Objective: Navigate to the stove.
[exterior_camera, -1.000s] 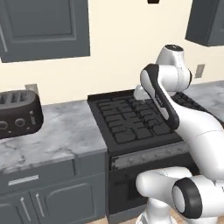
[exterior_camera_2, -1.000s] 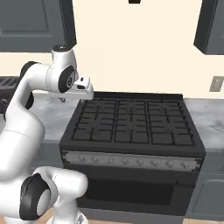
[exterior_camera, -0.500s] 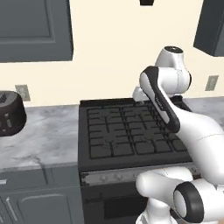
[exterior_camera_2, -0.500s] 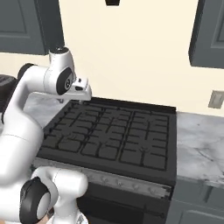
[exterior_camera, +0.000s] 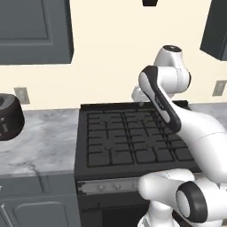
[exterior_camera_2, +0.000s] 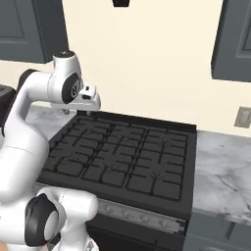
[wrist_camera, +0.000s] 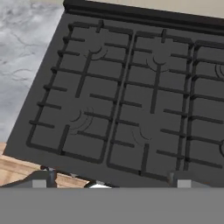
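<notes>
gripper (exterior_camera_2: 90,109) hangs over the stove's back edge, at about 10 o'clock in the right base view; whether its fingers are apart or together I cannot tell | stove (exterior_camera: 128,137) sits dead centre ahead, grates bare | marble counter (exterior_camera: 40,142) at 9 o'clock | toaster (exterior_camera: 8,116) at far left edge
</notes>
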Controlling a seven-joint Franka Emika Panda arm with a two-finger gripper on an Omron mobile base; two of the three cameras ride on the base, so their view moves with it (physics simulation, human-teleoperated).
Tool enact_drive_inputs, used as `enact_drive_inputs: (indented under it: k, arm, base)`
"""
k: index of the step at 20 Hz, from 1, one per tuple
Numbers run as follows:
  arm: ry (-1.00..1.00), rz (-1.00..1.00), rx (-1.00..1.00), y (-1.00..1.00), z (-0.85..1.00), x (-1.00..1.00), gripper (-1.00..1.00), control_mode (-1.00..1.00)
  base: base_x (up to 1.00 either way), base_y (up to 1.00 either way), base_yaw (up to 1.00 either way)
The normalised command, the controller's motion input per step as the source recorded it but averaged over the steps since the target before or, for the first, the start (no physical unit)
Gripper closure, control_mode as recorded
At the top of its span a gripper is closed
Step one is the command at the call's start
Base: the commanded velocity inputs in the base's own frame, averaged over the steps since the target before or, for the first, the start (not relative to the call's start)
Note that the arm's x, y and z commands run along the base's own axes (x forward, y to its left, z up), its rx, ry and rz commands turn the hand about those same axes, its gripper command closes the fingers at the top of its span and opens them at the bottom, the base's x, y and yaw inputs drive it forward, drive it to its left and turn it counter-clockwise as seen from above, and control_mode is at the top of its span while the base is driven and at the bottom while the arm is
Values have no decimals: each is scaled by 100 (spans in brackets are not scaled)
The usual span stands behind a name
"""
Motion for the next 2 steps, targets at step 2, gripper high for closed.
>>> enact_drive_inputs:
  k: [2]
  arm:
    - [0, 0, 0, 0, 0, 0, -100, 100]
  base:
    - [77, -4, 0]
